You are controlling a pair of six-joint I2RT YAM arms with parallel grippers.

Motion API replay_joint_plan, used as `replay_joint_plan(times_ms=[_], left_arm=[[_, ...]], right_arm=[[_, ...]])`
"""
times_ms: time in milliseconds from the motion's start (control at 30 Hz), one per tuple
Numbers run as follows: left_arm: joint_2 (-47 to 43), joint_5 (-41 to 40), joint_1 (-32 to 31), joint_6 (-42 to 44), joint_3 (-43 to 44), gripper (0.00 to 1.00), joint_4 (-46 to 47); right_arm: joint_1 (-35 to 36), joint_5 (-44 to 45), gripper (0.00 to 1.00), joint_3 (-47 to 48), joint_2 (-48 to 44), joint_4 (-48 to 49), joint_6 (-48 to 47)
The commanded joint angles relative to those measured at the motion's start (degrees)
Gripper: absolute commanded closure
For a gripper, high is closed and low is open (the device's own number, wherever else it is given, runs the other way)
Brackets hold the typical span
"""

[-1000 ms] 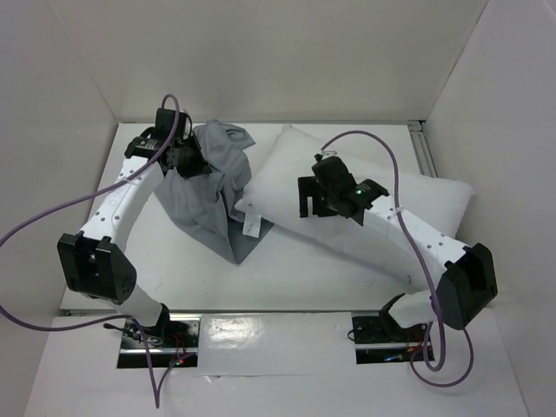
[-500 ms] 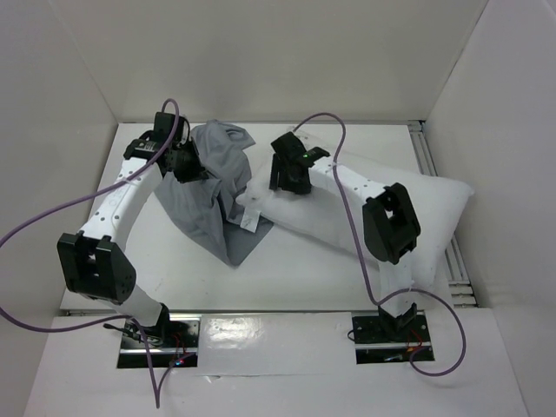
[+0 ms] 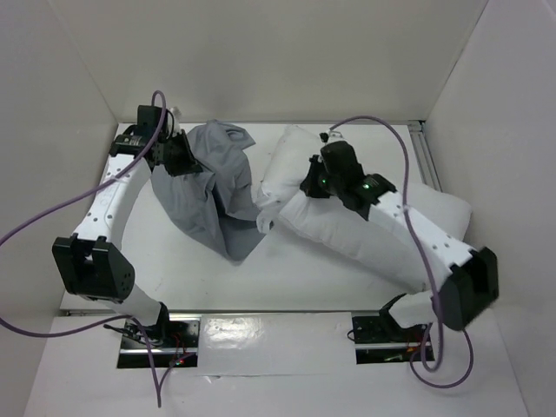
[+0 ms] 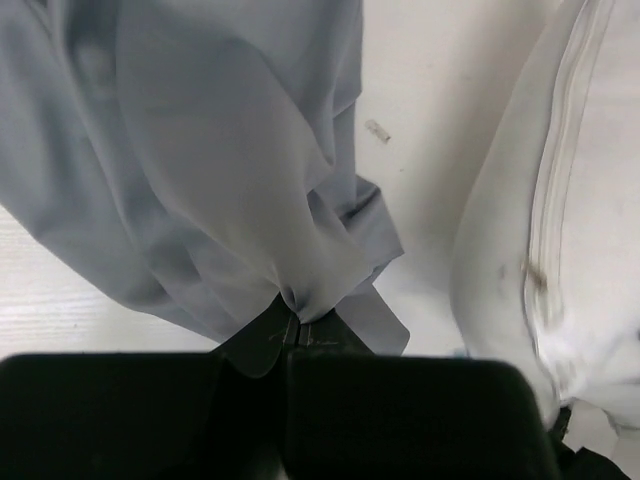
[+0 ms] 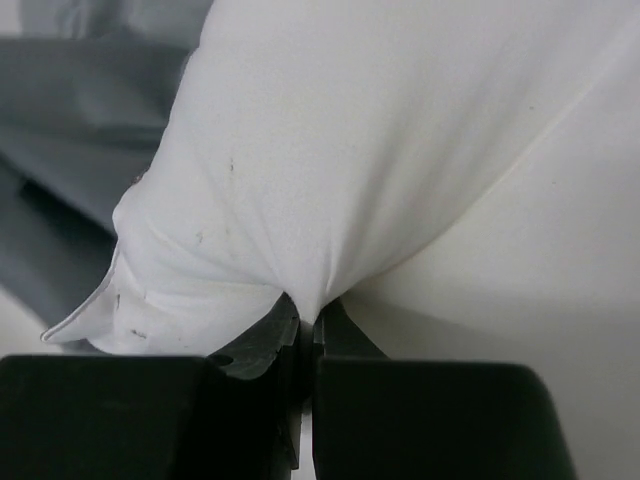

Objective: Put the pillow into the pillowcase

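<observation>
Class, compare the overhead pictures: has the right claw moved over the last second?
Yes. The right claw swung left, away from the side rail, then back rightward, now pinching the pillow.

No legible text, label, brand, number or sign on anything.

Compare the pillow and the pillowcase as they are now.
The pillow is white and plump; the pillowcase grey, thin, wrinkled. The pillow lies mostly on the table; the pillowcase hangs bunched. The right pincer pinches the pillow, the left pincer the pillowcase. Shared: soft cloth.
</observation>
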Motion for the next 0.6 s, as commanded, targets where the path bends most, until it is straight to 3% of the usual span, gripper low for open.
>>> replay_joint_plan(times_ms=[0,200,567], left_arm=[[0.7,5.0,0.9,3.0,4.5,1.0,0.3],[4.4,8.7,1.4,4.1,7.5,1.0,-0.2],[6.7,7.6,1.4,4.1,8.6,1.0,-0.2]], right_arm=[[2.4,-6.6,1.0,-4.7,-12.1,1.8,-7.7],[7.3,-17.7,1.0,-13.3,-24.4,1.3,-14.8],[14.5,-27.2,1.0,-11.0,-22.8,-7.9,-18.7]])
